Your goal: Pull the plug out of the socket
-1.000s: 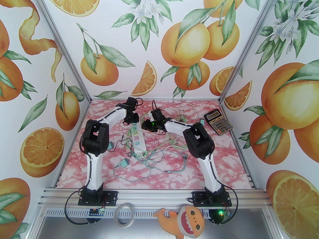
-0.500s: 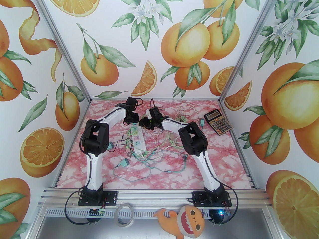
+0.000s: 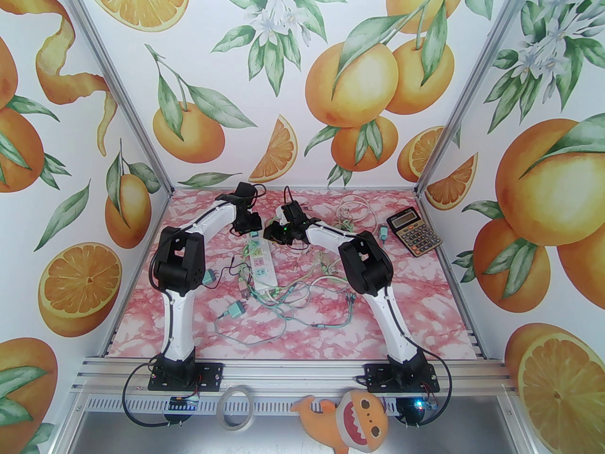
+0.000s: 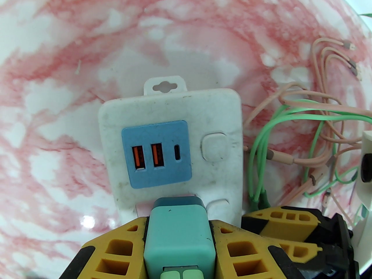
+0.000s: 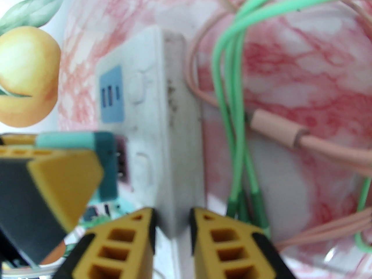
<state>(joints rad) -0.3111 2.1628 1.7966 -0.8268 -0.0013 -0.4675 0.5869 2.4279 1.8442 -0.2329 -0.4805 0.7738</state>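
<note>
Two grippers work at the white power strip [image 4: 171,112]. The left gripper [image 4: 179,234] pinches the teal plug [image 4: 177,214] by its sides; the plug sits at the strip's socket next to the blue USB panel [image 4: 157,155]. The right gripper [image 5: 173,216] is clamped on the strip's long edge, beside the plug. Green cables [image 5: 226,77] lie just beside the strip.

Orange-print walls [image 3: 302,64] enclose a pink marbled tabletop [image 3: 425,310].

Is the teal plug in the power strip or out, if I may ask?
Partly out: a gap shows between the plug and the power strip, with prongs bridging it.
</note>
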